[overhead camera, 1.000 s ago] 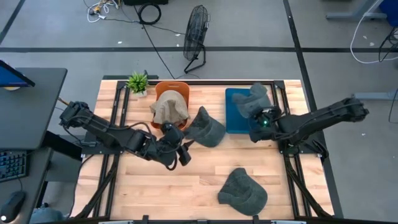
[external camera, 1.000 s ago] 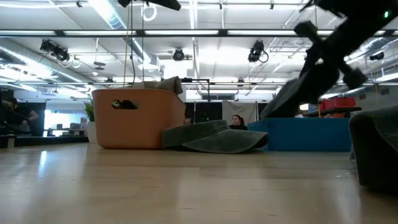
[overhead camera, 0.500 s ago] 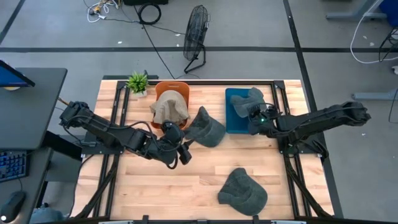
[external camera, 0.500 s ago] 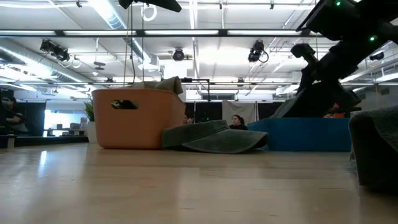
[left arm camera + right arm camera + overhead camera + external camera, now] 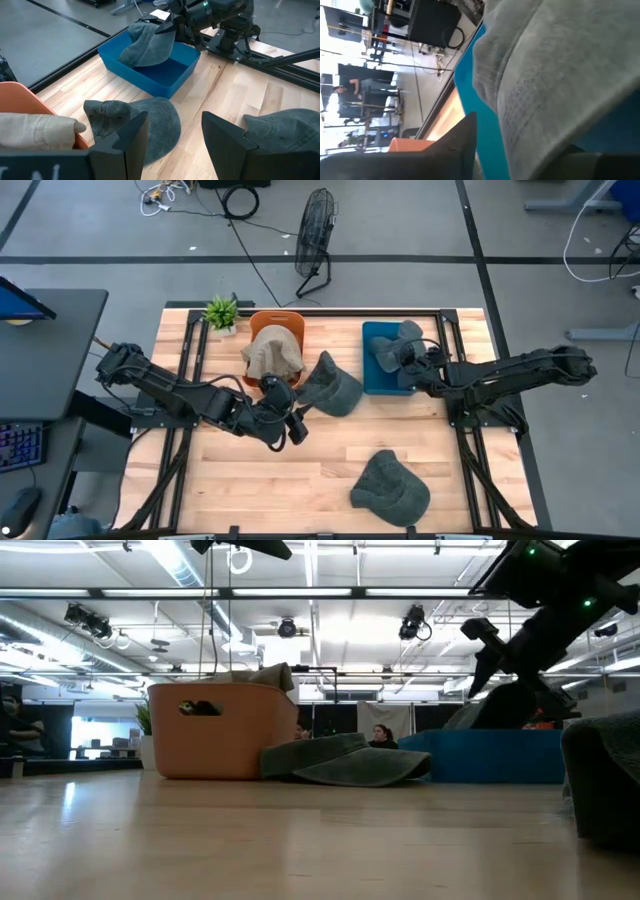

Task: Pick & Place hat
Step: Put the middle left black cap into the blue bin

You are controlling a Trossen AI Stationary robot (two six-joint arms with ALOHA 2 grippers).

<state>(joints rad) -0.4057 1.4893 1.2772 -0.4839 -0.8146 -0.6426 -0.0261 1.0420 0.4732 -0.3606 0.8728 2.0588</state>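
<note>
The right gripper (image 5: 412, 360), right of centre in the high view, releases a grey hat (image 5: 392, 348) into the blue bin (image 5: 378, 382). The left gripper (image 5: 292, 418), fingers spread and empty, waits lower centre beside another grey hat (image 5: 335, 386) and the orange bin (image 5: 274, 322).

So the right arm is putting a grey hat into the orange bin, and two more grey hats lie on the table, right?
Not quite: the bin is blue. The high view shows the right gripper releasing the grey hat into the blue bin; the orange bin holds a tan hat. Two more grey hats do lie on the table: one beside the orange bin, one near the front edge.
</note>
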